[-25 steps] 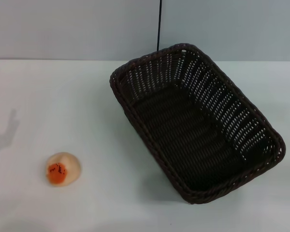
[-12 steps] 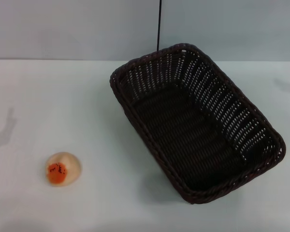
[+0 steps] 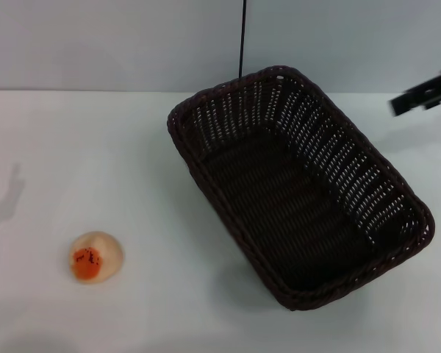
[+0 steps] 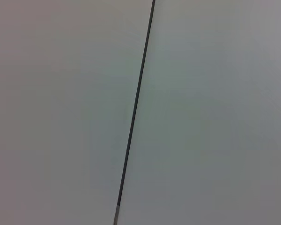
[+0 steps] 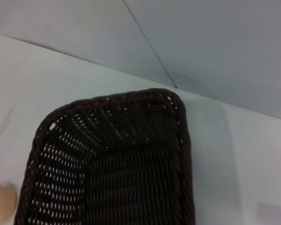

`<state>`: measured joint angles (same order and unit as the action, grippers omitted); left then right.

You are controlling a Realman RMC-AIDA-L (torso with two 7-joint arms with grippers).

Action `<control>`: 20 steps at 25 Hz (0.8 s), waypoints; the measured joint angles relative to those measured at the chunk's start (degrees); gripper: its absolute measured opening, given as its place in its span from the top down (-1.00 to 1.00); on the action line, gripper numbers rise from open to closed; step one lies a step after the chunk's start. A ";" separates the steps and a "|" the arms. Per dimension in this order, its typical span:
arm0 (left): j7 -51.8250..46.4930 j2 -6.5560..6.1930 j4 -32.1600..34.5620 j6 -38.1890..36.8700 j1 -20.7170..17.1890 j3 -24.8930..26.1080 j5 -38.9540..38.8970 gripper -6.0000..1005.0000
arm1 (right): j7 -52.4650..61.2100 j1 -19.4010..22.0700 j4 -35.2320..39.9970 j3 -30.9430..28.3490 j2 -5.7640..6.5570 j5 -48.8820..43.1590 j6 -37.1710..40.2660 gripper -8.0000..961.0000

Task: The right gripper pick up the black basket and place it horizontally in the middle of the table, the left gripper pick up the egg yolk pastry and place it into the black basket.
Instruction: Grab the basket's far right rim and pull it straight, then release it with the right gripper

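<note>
The black basket (image 3: 294,198) lies empty and slanted on the right half of the white table (image 3: 95,147). It also shows in the right wrist view (image 5: 117,168). The egg yolk pastry (image 3: 95,257) sits on the table at the front left, well apart from the basket; its edge shows in the right wrist view (image 5: 1,201). My right gripper (image 3: 426,94) shows as a blurred black shape at the right edge, above the table behind the basket's far right side. My left gripper is out of view; its wrist view shows only wall.
A grey wall (image 3: 117,44) with a thin dark vertical seam (image 3: 242,37) stands behind the table. An arm's shadow (image 3: 7,198) falls on the table's left edge.
My right gripper has come into the head view at the right edge. The basket and the pastry have not moved.
</note>
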<state>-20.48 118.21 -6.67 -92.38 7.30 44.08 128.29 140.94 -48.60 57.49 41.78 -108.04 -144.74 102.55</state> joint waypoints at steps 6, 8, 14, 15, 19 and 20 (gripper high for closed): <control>0.00 0.00 0.64 0.15 0.00 0.04 -0.04 -0.57 | 2.25 -3.00 -11.51 5.55 -1.25 -1.20 -10.72 -0.57; 0.00 0.00 0.70 0.31 0.00 0.04 -0.05 -0.57 | 2.23 -4.20 -15.10 6.76 -1.65 -1.35 -13.70 -0.56; 0.00 0.00 1.21 0.39 -0.01 0.13 -0.07 -0.57 | 2.04 -5.55 -18.68 7.57 -4.24 -1.39 -20.74 -0.55; 0.00 0.00 1.31 0.42 -0.01 0.13 -0.07 -0.56 | 2.05 -5.65 -18.85 7.80 -4.70 -1.42 -21.46 -0.54; 0.00 0.00 1.43 0.62 -0.06 0.13 -0.07 -0.56 | 2.40 -6.89 -21.72 9.88 -5.45 -1.70 -23.36 -0.53; 0.00 0.00 1.43 0.64 -0.10 0.13 -0.07 -0.56 | 2.41 -7.16 -22.33 10.17 -5.53 -1.72 -23.63 -0.53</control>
<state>-20.48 118.21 -5.24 -91.74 7.19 44.21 128.23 143.36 -55.76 35.16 51.95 -113.57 -146.46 78.93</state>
